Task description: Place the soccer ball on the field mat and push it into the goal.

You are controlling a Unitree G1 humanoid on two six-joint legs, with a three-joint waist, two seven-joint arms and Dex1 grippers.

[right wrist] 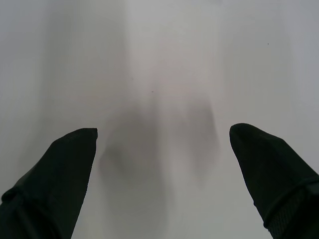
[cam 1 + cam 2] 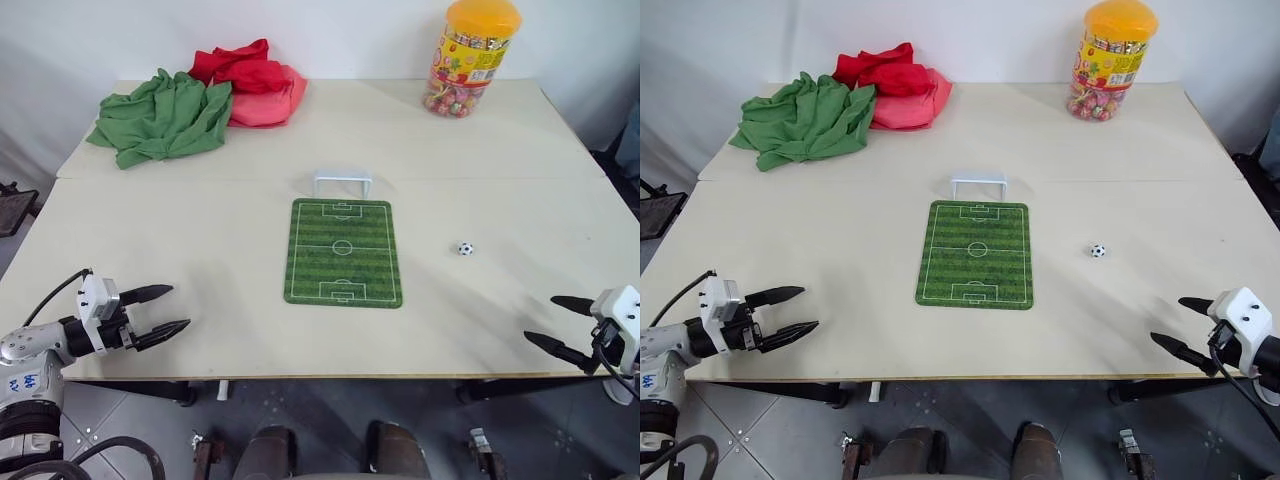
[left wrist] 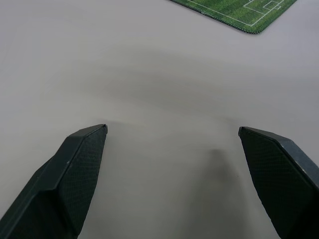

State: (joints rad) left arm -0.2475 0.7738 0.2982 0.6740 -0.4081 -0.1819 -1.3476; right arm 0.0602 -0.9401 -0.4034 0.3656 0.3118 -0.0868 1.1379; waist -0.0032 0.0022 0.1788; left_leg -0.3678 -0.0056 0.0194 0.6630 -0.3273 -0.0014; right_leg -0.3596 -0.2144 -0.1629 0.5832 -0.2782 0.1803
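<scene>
On the table [image 2: 200, 240], field mat [image 2: 343, 252] lies flat mid-table, goal [image 2: 342, 183] standing just beyond its far edge. Soccer ball [image 2: 466, 248] sits on bare tabletop right of the mat, apart from it. Left gripper [image 2: 168, 311] at near left edge, fingers spread, empty. Right gripper [image 2: 553, 322] at near right edge, fingers spread wide, empty. Green cloth [image 2: 163, 116], red cloth [image 2: 256, 82], candy jar [image 2: 475, 58] along the far side.

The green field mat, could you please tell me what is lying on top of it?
The flat green striped field mat carries nothing but its printed white pitch lines. The tiny black-and-white soccer ball sits on the beige table beside it.
</scene>
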